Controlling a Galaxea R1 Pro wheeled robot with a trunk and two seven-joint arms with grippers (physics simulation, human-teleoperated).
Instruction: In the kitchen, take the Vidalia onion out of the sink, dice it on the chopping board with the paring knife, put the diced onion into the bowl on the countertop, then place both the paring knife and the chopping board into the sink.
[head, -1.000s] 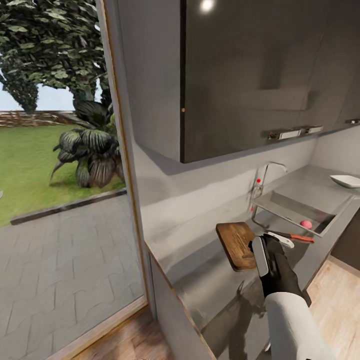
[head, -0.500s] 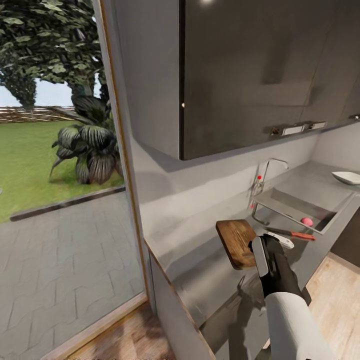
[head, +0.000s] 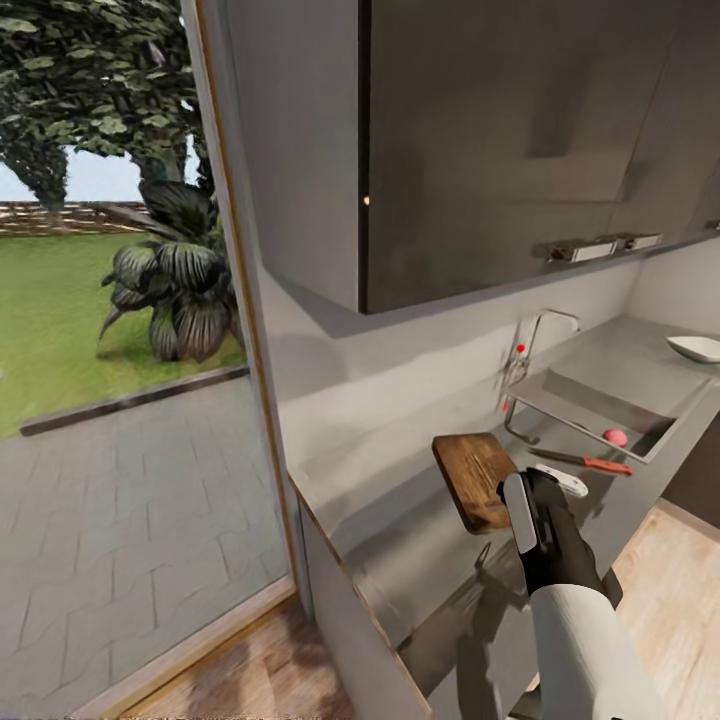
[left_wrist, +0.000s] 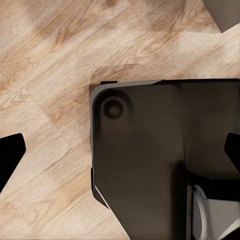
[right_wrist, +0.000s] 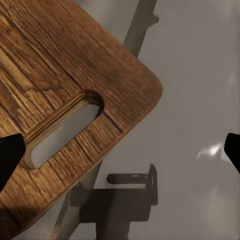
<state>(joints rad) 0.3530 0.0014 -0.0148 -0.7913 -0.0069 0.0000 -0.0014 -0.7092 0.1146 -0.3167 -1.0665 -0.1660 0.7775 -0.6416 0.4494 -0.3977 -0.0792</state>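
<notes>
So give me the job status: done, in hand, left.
Done: nothing visibly. The onion lies whole in the sink. In hand: the open right gripper hangs over the chopping board, gripping nothing. Left: fetching the onion, dicing with the paring knife, filling the bowl, sinking knife and board.

**Board Near, Sink and Bowl Farther Along the Counter**

In the head view, the countertop (head: 400, 530) runs from the near left away to the right, with a window wall on its left end and wall cabinets (head: 500, 150) above it. The chopping board (head: 474, 480) lies on the countertop, nearest the robot. The right gripper (head: 535, 500) hangs just over the board's near right edge. Beyond the board to the right lies the paring knife (head: 585, 461), on the countertop just before the sink (head: 600, 405). The onion (head: 615, 437) sits inside the sink, at its near wall. The faucet (head: 535, 345) stands behind the sink's left end, against the wall. The bowl (head: 695, 348) rests on the countertop past the sink, farthest right.
</notes>
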